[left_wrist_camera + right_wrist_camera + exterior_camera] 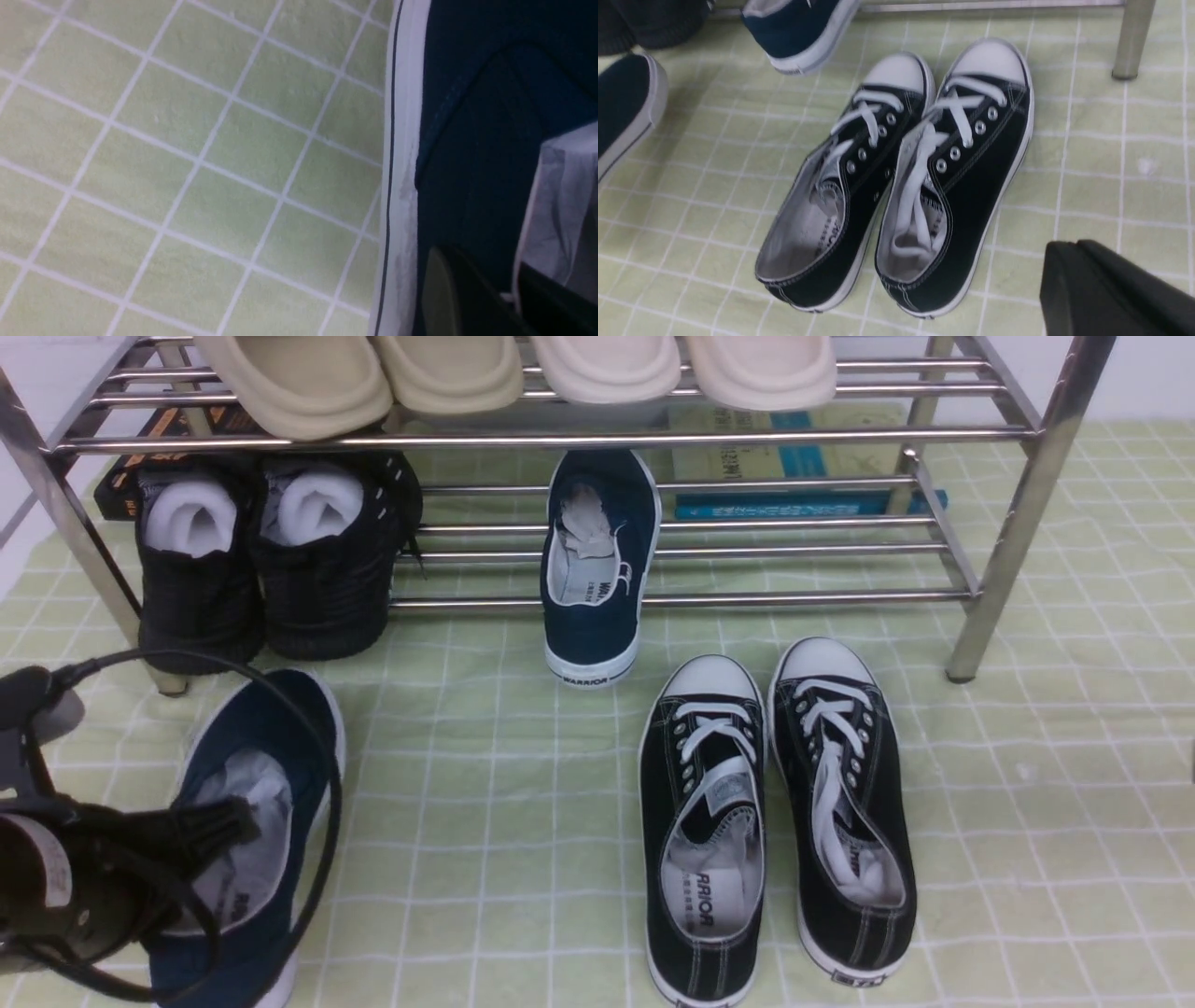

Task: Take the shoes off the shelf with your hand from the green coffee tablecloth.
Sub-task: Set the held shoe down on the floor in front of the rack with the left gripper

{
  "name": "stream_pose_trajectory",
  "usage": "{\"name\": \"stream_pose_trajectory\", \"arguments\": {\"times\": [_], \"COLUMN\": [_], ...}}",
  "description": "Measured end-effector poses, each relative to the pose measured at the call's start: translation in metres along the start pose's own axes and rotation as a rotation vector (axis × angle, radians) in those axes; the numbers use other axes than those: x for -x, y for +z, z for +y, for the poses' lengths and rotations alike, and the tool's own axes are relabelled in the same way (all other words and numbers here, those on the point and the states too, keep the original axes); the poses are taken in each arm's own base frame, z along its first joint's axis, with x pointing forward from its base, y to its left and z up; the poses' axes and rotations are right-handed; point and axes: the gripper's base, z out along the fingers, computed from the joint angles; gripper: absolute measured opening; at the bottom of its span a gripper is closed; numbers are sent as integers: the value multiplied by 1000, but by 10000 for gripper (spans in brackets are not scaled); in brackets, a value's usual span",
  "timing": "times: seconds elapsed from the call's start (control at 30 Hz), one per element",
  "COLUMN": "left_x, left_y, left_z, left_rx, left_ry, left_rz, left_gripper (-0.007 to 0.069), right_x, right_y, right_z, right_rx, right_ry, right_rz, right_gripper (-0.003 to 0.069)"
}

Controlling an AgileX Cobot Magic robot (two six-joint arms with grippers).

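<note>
Jaws of the left gripper [245, 821] are almost together, a thin gap left, apparently pinching the side edge of the left slip-on [313, 719]; the exact bite is hard to make out where dark fingers [455, 294] meet dark canvas. Right gripper [1083, 280] is closed, nothing visible in it, near the black lace-up sneakers [705, 943]. Left slip-on is at or just over the green coffee tablecloth [485, 784], on the robot's left, in front of the black knit shoes [322, 588]; full sole contact can't be confirmed. Edge hold makes sense: opening rim is thin, easy to clamp, and leaves the sole free to set down. Right slip-on [597, 635] is on the lower tier of the shelf [784, 599], heel overhanging the front rod, likely handy for a grasp from the front. Left slip-on: toe toward the shelf, angled a bit to the robot's right, heel back toward the robot; long axis runs front to back on a slant. Right slip-on: toe in under the upper tier, heel facing the robot, long axis nearly square to the rods. Judged about halfway: left one likely being placed, then release; right one needs lifting clear of the rods. Risk: canvas snags on a finger and drags the shoe askew.
</note>
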Motion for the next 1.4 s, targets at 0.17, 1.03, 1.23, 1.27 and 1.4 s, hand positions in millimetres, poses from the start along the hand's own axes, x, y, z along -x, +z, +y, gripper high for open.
{"name": "stream_pose_trajectory", "arguments": {"times": [0.17, 1.03, 1.23, 1.27, 1.4], "left_x": [-8, 2, 4, 6, 12], "left_y": [-6, 57, 57, 57, 55], "left_z": [0, -29, -27, -27, -27], "left_rx": [-26, -102, -85, -79, -43], "left_ry": [6, 91, 46, 45, 9], "left_rz": [74, 33, 10, 0, -12], "left_gripper": [42, 39, 39, 39, 39], "right_x": [1, 1, 2, 2, 2], "right_y": [9, 13, 14, 15, 21], "right_z": [-3, -5, -6, -6, -8], "right_rx": [-4, -19, -21, -22, -26], "right_ry": [13, 3, 5, 7, 15], "right_rz": [45, 59, 60, 62, 85], "right_gripper": [0, 14, 14, 14, 15]}}
